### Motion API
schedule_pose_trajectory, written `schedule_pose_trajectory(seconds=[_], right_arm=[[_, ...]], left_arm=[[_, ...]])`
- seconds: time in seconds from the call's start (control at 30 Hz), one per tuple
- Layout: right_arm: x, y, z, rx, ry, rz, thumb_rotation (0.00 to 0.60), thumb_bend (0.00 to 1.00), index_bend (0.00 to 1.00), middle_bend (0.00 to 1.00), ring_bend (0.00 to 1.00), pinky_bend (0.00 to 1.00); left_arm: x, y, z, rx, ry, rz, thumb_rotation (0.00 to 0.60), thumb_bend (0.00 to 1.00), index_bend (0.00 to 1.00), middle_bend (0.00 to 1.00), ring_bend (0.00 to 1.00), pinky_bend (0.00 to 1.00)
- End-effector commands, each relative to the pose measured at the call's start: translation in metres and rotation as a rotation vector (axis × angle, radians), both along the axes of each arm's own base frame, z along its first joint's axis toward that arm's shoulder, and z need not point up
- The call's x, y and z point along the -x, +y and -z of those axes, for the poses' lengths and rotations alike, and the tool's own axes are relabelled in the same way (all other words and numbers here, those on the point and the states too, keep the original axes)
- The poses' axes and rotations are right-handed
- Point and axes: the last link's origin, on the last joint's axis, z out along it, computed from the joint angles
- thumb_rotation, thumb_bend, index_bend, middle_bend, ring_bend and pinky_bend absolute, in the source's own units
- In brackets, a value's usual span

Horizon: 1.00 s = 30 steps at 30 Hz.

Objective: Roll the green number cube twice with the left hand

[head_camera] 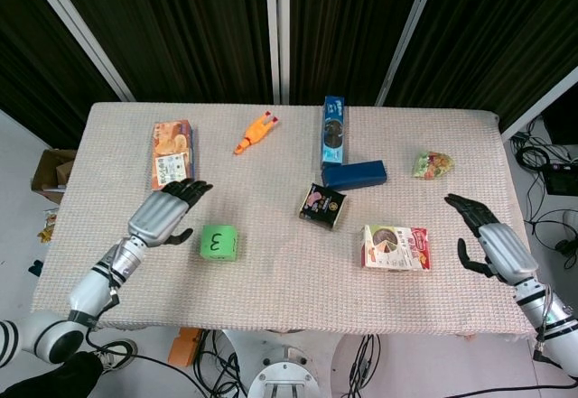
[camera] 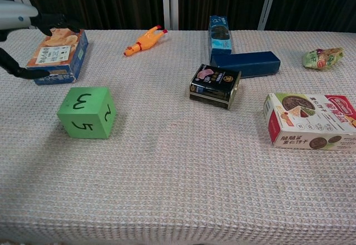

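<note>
The green number cube [head_camera: 219, 242] [camera: 87, 112] rests on the table with a 3 on top and a 5 on its near face. My left hand [head_camera: 165, 210] [camera: 22, 23] hovers open just left of the cube, fingers spread, not touching it. My right hand [head_camera: 489, 236] is open near the table's right edge, fingers spread, holding nothing; the chest view does not show it.
An orange snack box [head_camera: 172, 156] lies behind my left hand. A toy chicken [head_camera: 255, 133], a blue cookie box [head_camera: 333, 129], a dark blue box [head_camera: 353, 174], a black packet [head_camera: 322, 205], a red-and-white box [head_camera: 396, 247] and a candy bag [head_camera: 433, 164] lie across the table [head_camera: 289, 299].
</note>
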Motion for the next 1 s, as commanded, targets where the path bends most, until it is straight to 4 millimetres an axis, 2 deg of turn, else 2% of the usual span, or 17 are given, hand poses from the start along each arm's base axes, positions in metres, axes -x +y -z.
schedule_pose_trajectory(seconds=[0.03, 0.2, 0.43, 0.77, 1.0], right_arm=[[0.021, 0.004, 0.001, 0.127, 0.049, 0.074, 0.584, 0.63, 0.00, 0.00, 0.00, 0.00], [0.020, 0.001, 0.000, 0.145, 0.039, 0.072, 0.586, 0.63, 0.00, 0.00, 0.00, 0.00], [0.017, -0.004, -0.002, 0.146, 0.030, 0.067, 0.586, 0.63, 0.00, 0.00, 0.00, 0.00], [0.017, -0.005, 0.000, 0.131, 0.025, 0.065, 0.586, 0.63, 0.00, 0.00, 0.00, 0.00], [0.017, -0.005, 0.004, 0.117, 0.020, 0.065, 0.585, 0.63, 0.00, 0.00, 0.00, 0.00]], left_arm=[[0.008, -0.009, 0.030, -0.015, 0.012, -0.080, 0.600, 0.31, 0.05, 0.06, 0.05, 0.16], [0.006, -0.010, 0.043, -0.012, 0.044, -0.073, 0.600, 0.29, 0.05, 0.05, 0.05, 0.16], [0.003, -0.015, 0.049, 0.005, 0.040, -0.081, 0.600, 0.28, 0.05, 0.04, 0.05, 0.16], [0.004, -0.022, 0.035, 0.071, 0.099, -0.096, 0.600, 0.24, 0.05, 0.03, 0.05, 0.16], [-0.001, -0.032, 0.036, 0.141, 0.063, -0.120, 0.600, 0.18, 0.04, 0.02, 0.04, 0.16]])
